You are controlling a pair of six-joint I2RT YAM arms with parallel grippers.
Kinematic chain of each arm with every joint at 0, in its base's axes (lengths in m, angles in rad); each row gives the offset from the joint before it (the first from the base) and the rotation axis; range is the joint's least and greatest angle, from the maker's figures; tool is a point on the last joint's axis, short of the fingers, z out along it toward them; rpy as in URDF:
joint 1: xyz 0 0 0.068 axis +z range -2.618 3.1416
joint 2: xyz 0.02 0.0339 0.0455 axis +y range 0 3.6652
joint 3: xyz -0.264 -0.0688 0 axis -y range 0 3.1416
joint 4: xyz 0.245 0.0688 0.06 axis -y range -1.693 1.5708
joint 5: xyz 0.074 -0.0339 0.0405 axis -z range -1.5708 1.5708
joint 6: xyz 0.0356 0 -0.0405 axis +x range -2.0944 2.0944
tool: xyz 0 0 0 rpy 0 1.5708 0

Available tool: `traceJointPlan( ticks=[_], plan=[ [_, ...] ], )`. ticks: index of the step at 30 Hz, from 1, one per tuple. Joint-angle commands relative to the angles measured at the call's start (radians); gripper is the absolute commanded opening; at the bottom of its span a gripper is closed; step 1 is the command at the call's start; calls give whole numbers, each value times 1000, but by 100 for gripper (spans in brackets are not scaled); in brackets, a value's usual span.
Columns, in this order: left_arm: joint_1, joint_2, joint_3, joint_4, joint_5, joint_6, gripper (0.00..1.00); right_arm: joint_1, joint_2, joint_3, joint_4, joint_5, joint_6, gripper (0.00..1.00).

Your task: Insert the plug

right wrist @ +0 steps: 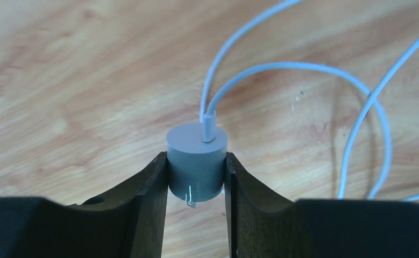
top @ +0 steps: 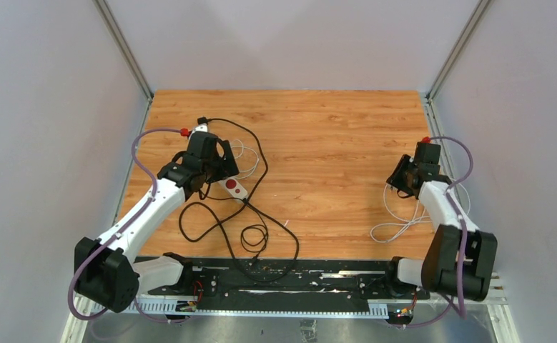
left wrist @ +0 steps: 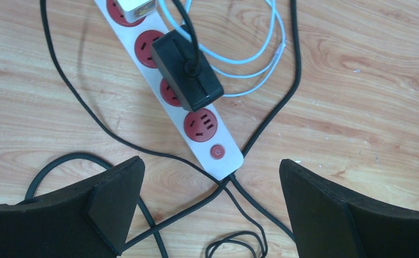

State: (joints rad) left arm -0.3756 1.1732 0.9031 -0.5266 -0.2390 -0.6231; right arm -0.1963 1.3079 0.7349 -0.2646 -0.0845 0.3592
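Note:
A white power strip with red sockets lies on the wooden table at the left. A black adapter and a white charger sit plugged into it; the socket nearest the red switch is free. My left gripper is open and empty above the strip's switch end. My right gripper is shut on a grey round plug with a white cable, held just above the table at the right. A metal prong shows under the plug.
Black cables loop across the table in front of the strip and under my left gripper. A white cable coils beside the strip. Another white cable trails from the plug toward the right arm's base.

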Motion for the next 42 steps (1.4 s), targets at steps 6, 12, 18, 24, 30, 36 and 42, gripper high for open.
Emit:
traceJointPlan(
  ticks=[6, 12, 18, 24, 30, 36, 42],
  plan=[
    [6, -39, 89, 85, 368, 60, 100, 314, -260, 3, 205, -348, -420, 10],
    [-22, -32, 44, 411, 921, -100, 100, 514, -247, 0, 365, -639, -584, 11],
    [-102, 17, 45, 432, 913, -153, 100, 669, -165, 43, 445, -759, -680, 11],
    [-163, 67, 57, 465, 882, -181, 97, 735, -63, 125, 501, -707, -617, 9],
    [-181, 102, 88, 339, 718, -148, 88, 788, -52, 131, 532, -669, -633, 9],
    [-187, 123, 79, 375, 686, -185, 84, 822, -50, 137, 510, -662, -669, 10],
    [-189, 169, 68, 433, 764, -210, 75, 834, -49, 140, 515, -620, -677, 10]
  ],
)
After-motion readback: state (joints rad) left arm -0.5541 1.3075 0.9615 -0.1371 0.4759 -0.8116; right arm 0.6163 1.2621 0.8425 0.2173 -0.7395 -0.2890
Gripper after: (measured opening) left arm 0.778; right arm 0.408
